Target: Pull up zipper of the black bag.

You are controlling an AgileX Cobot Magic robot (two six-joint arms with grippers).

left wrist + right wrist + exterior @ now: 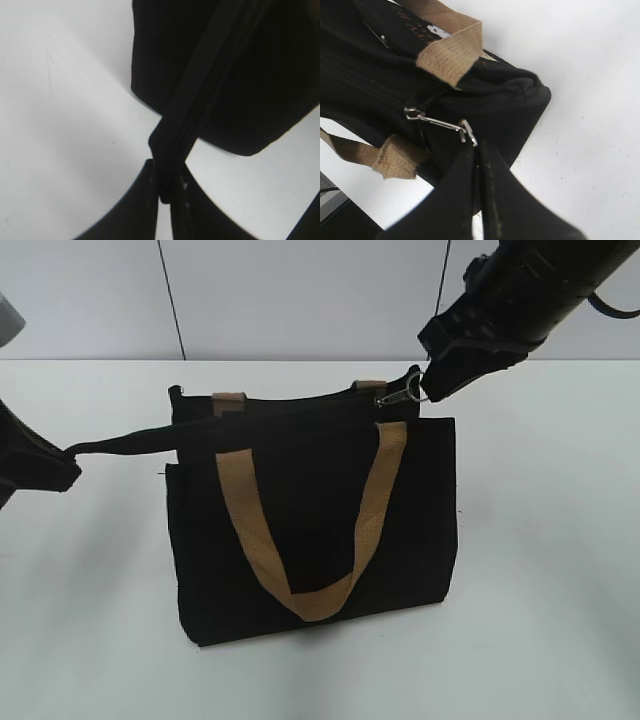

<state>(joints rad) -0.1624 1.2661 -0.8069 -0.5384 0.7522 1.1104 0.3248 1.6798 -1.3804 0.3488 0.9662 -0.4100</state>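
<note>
1. Right gripper (476, 150): jaws pressed together on the silver pull tab (440, 123) of the zipper (365, 90); in the exterior view this gripper (428, 390) sits at about 1 o'clock from the bag's centre, at the bag's top right corner.
2. Left gripper (164, 192): jaws narrow, pinching the end of a black fabric strip (172, 145) that carries the zipper teeth. In the exterior view it (68, 455) lies at 9 o'clock from the bag, well off its left side, with the strip (130, 440) stretched taut between it and the bag's top left corner.
3. Black bag (310, 530): rectangular fabric tote, standing upright near the centre of the white table (540, 570), front panel toward the camera.
4. Zipper: thin dark line along the bag's top edge (290, 410), running from 9 o'clock to 3 o'clock. The pull tab (400, 395) sits at the right end, at 3 o'clock along that line, touching the right gripper's tips.
5. Front handle (305, 530): tan webbing loop hanging down over the front panel, its lowest point toward 6 o'clock.
6. Rear handle: only two tan stubs visible above the top edge, one at 11 o'clock (229, 400), one at 1 o'clock (368, 386).
7. Wall (300, 295): pale grey panels behind the table at 12 o'clock.
</note>
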